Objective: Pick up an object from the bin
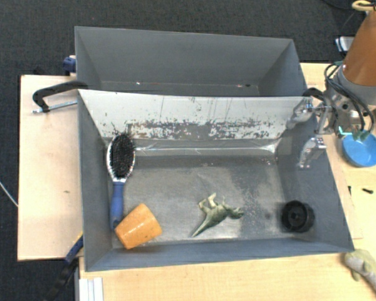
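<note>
Gripper (308,133) sits high over the bin's (175,61) right wall, up and to the right of the green toy dinosaur (217,212). It is well apart from the dinosaur. Can't tell whether the gripper is wide or narrow from this angle. Nothing visible in its grasp, and it isn't over any item.

Everything below is placed relative to the dinosaur, which lies on its side on the bin floor:
- Black round cap-like thing (296,216): to its right, at about the same level, close to the right wall. It is the item nearest the gripper and lies below it in the view.
- Orange cup (138,226): to its left and slightly lower, tipped on its side.
- Hairbrush (120,171): further left and up. It has a black bristle head and a blue handle, and lies along the left wall. The handle end is just beside the cup.

All four items lie separate, with no heap.
</note>
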`<state>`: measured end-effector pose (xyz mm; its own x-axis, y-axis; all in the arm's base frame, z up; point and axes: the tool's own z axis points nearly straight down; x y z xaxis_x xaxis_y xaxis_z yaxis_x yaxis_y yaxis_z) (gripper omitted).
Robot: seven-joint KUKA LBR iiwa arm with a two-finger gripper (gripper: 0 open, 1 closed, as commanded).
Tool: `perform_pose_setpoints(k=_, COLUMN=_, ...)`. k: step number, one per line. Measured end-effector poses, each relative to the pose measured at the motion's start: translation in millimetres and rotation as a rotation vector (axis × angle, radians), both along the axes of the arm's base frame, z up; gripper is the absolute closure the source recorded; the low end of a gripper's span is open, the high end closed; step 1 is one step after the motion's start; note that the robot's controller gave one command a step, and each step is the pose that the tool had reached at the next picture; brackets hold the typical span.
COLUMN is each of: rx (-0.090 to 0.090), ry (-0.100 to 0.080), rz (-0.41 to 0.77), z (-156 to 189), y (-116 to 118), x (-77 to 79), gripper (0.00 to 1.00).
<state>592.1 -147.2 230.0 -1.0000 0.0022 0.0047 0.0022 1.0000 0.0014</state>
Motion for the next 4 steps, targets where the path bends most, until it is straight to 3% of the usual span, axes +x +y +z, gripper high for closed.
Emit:
perform_pose_setpoints(k=1, rx=0.003, ry=0.001, rz=0.199, z=-128, y=75, x=-16.3, gripper=0.0)
perform_pose_setpoints(k=2, rx=-0.001, ry=-0.013, rz=0.458, z=-157, y=138, x=-80.3, gripper=0.0)
perform_pose_setpoints(k=3, rx=-0.002, ry=-0.019, rz=0.457, z=-157, y=138, x=-78.5, gripper=1.0)
perform_pose_setpoints(k=4, rx=-0.005, ry=-0.016, rz=0.834, z=-31, y=88, x=-49.1, gripper=1.0)
